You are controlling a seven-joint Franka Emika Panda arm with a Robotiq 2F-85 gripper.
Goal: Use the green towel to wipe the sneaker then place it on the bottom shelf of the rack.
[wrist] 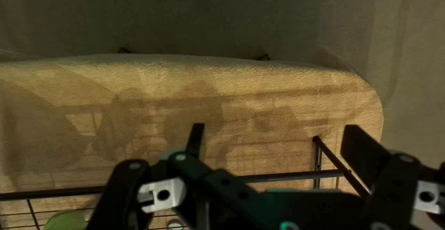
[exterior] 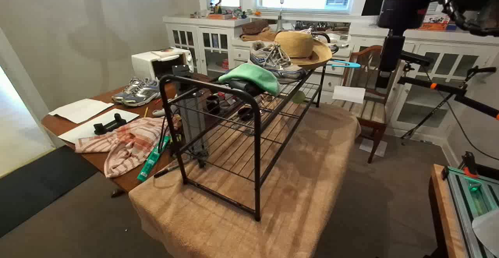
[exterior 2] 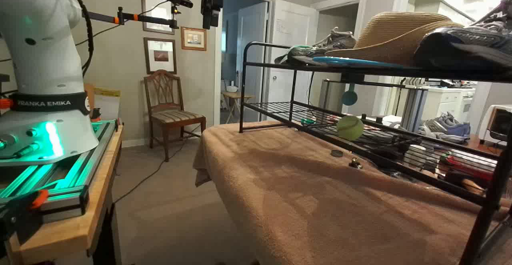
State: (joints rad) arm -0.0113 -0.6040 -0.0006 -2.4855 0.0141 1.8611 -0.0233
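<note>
The green towel [exterior: 251, 75] is draped over a black object at the near end of the rack's top shelf. Only a sliver of the towel [exterior 2: 303, 47] shows in an exterior view. A grey sneaker [exterior: 271, 57] with loose laces lies beside the towel; it also shows on the top shelf [exterior 2: 339, 40]. The black rack [exterior: 257, 149] has a lower wire shelf [exterior: 230, 152], also seen in an exterior view [exterior 2: 270, 108]. My gripper [exterior: 386, 65] hangs off the rack's side, apart from everything; it also shows in an exterior view [exterior 2: 211, 15]. In the wrist view its jaws [wrist: 274, 129] are wide open and empty.
A straw hat [exterior: 300, 47], a blue flat object [exterior 2: 352, 61] and another sneaker [exterior 2: 468, 49] share the top shelf. A tennis ball [exterior 2: 350, 128] is at the lower shelf. A tan cloth [exterior: 304, 172] covers the table. More sneakers [exterior: 138, 92] stand on a side table.
</note>
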